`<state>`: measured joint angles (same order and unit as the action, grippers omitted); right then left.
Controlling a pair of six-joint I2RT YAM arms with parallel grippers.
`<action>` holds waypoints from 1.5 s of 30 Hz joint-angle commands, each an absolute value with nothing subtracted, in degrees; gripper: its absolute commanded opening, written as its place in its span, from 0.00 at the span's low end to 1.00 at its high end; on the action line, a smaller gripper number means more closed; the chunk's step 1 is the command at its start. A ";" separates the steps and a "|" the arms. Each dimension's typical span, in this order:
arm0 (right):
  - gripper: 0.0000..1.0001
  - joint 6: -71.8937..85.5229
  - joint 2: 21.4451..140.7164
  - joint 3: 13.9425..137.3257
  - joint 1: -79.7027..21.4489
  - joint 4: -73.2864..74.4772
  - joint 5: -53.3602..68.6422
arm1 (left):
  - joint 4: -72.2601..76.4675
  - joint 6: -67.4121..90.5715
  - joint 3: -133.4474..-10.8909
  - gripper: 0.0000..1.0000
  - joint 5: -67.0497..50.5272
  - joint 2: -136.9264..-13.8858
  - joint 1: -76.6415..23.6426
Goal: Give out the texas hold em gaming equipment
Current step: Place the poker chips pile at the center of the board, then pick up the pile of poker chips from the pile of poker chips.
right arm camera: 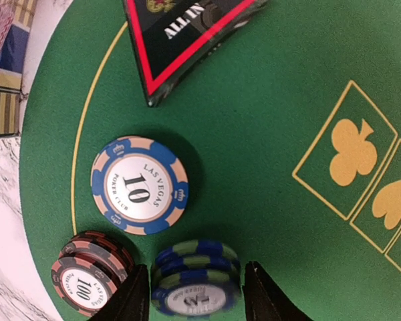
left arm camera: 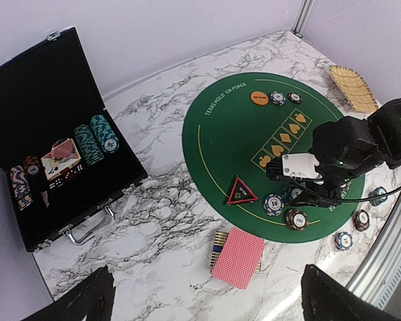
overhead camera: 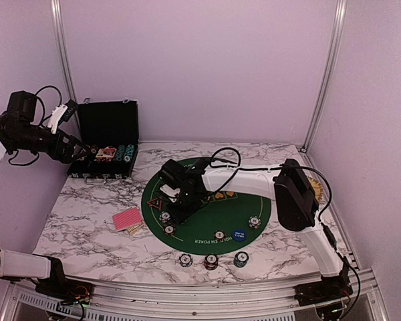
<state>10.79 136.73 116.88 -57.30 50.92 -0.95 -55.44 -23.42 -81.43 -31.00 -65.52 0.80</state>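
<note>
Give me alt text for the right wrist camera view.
The right gripper straddles a blue-green chip stack on the green felt mat. Nearby lie a blue 10 chip, a black-red 100 stack and the All In triangle marker.

The green mat (right arm camera: 274,87) is seen as matt, felt-like cloth. The triangle marker (right arm camera: 187,33) (seemingly plastic) and blue chip (right arm camera: 140,185) are finished smooth.

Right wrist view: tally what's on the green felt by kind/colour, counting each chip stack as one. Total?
blue-cream 10 chip: 1
black-red 100 chip stack: 1
blue-green chip stack: 1
ALL IN triangle marker: 1
Total: 4
</note>
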 commanded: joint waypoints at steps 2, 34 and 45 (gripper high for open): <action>0.54 10.64 136.40 117.22 -56.35 49.65 -1.03 | -56.78 -24.04 -80.91 0.99 -31.20 -64.70 0.62; 0.90 25.67 90.46 68.37 -62.21 54.75 -3.16 | -56.78 -24.63 -81.20 0.99 -32.92 -66.60 0.62; 0.85 27.55 89.34 60.02 -63.72 49.68 1.31 | -56.85 -24.18 -81.46 0.99 -32.68 -66.28 0.53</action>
